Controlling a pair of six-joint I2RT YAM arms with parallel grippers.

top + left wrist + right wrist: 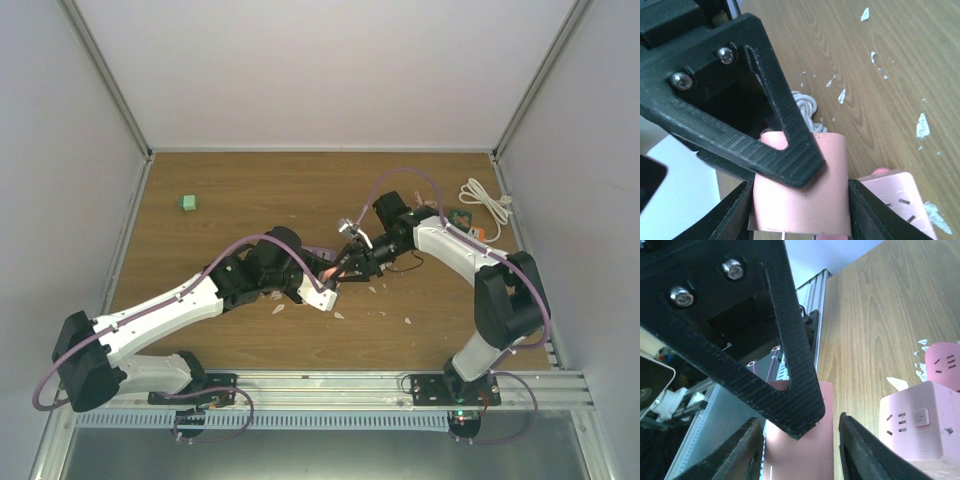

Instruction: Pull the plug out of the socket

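Plug [807,200] in left tool [799,217]; socket [900,197] adjacent; scraps [922,125], cord [805,106] beyond

socket [800,455] sitting mid-table
i'm seeing a slotted pink block with rounded corners, sitting near the middle of the table [200,260]; i'm not making out its plug.

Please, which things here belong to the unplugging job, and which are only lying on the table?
Job: left gripper, jaws shut on salmon block; right gripper, jaws opening around same block; whether socket or plug, unclear.
Lying about: pink cube, white cord, green block, white scraps.
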